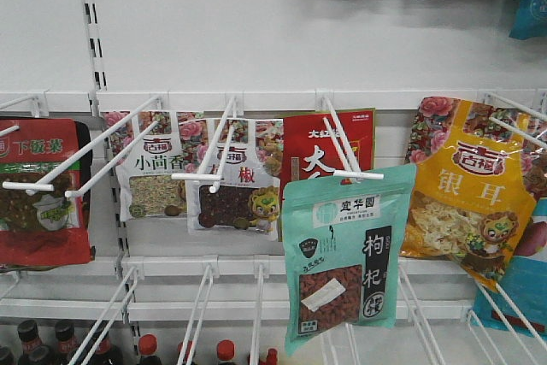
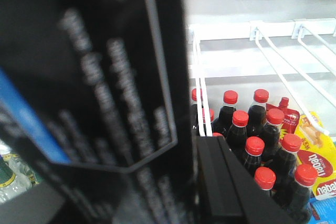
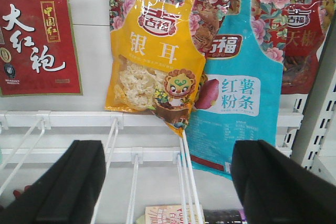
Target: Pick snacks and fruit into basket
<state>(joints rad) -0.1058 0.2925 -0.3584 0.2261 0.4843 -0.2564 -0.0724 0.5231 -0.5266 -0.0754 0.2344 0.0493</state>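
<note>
Right claw [image 3: 168, 166] is spread wide, its two black fingers low in the wrist view. Just beyond it, white wire pegs [image 3: 187, 174] run toward the lens, between the claw and the hanging snacks. Behind them the yellow pouch [image 3: 152, 61] hangs tilted and overlaps a blue pouch [image 3: 241, 93]. A red pouch [image 3: 37, 35] hangs apart to their left.

Left claw [image 2: 226, 187]: cannot tell its state, because a blurred black lettered surface [image 2: 94, 87] blocks most of the view. Red-capped bottles [image 2: 257, 145] stand beyond it. In the front view a teal pouch [image 1: 346, 254] hangs at a peg's tip.

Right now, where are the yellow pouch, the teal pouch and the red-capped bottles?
yellow pouch [image 3: 152, 51]: right wrist view, its yellow front panel.
teal pouch [image 1: 346, 250]: exterior front view, middle of its face.
red-capped bottles [image 2: 255, 145]: left wrist view, one bottle's red cap.
</note>
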